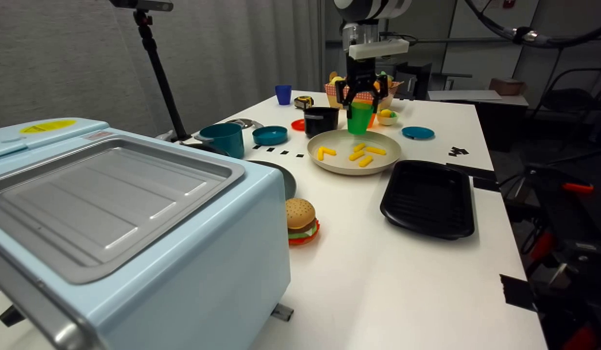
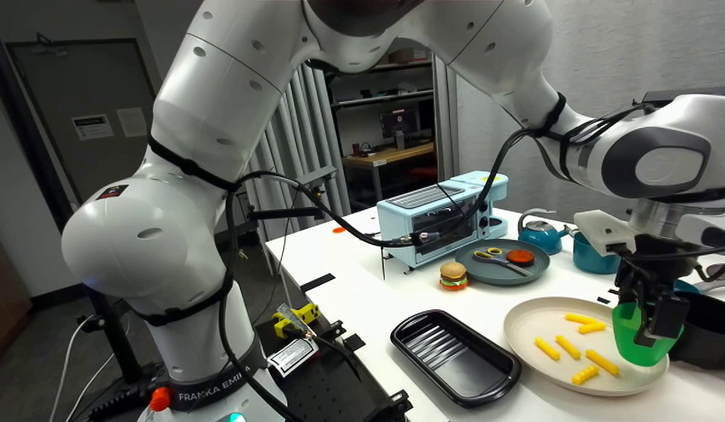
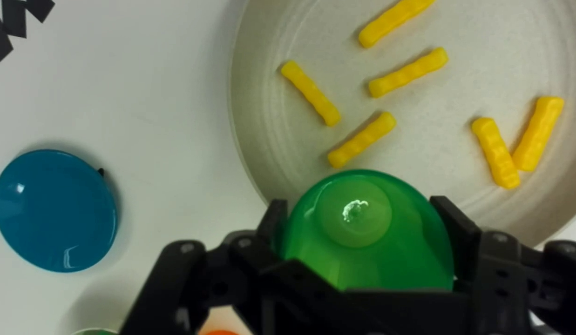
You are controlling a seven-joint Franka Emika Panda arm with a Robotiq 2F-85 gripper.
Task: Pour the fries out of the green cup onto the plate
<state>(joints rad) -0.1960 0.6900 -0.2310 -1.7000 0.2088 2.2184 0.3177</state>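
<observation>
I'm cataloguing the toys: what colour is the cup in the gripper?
The cup is bright green, seen best in the wrist view.

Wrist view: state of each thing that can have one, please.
Bright green plastic cup: gripped, roughly upright, nothing visible inside.
Black jaws: shut on the cup.
Round cream-white plate: right side up.
Yellow stick-shaped toy fries: six, scattered on the plate.
Glossy blue disc: flat on the white table.

In an exterior view, fries lie on the plate, baking pan to its left, pot right.
</observation>
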